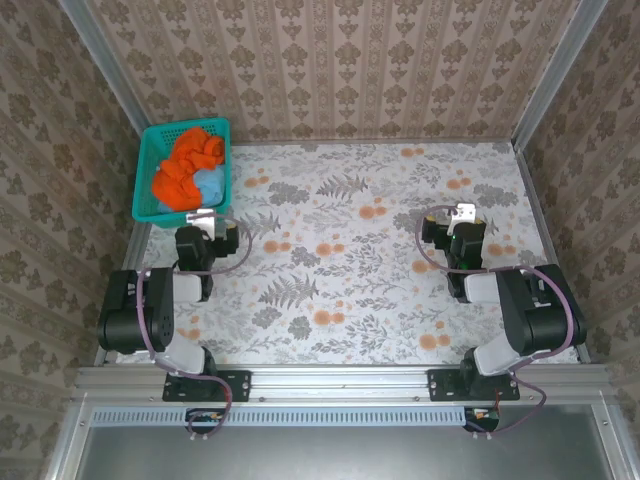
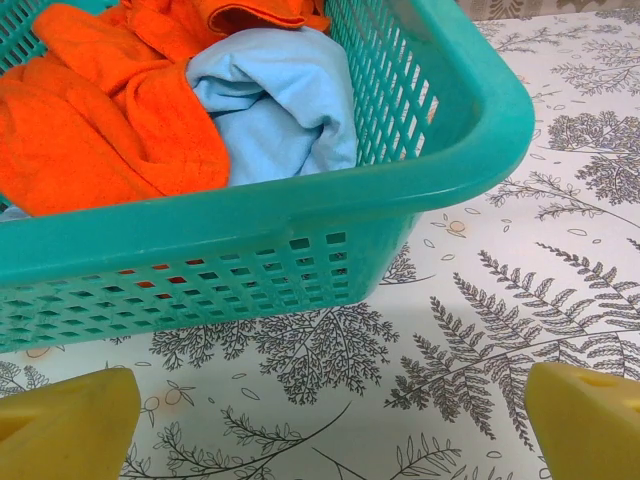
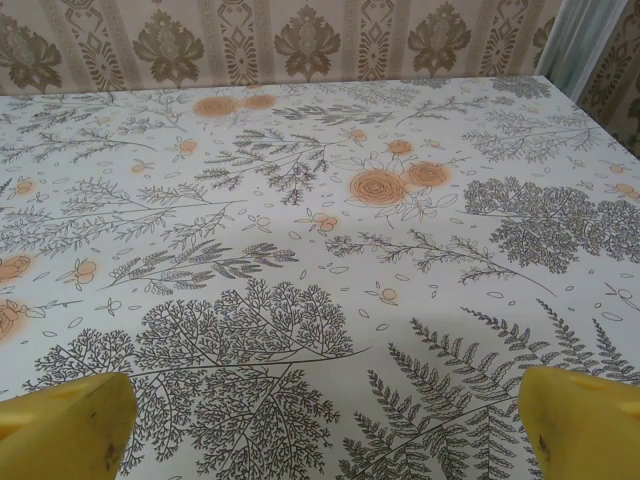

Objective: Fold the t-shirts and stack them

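An orange t-shirt (image 1: 185, 165) (image 2: 95, 110) lies crumpled in the teal mesh basket (image 1: 145, 170) (image 2: 250, 250) at the table's far left, with a pale light-blue t-shirt (image 1: 212, 183) (image 2: 285, 95) bunched beside it at the basket's near right. My left gripper (image 1: 205, 216) (image 2: 330, 420) hovers just in front of the basket's near wall, open, with only tablecloth between its yellow fingers (image 2: 70, 425). My right gripper (image 1: 462, 212) (image 3: 325, 425) is over the right half of the table, open and holding nothing, yellow fingers (image 3: 585, 420) wide apart.
The table (image 1: 350, 250) carries a floral cloth with grey ferns and orange blooms. Patterned walls (image 1: 350, 60) close in the back and sides, with metal rails at the corners. Both arm bases (image 1: 200, 380) sit on the near rail.
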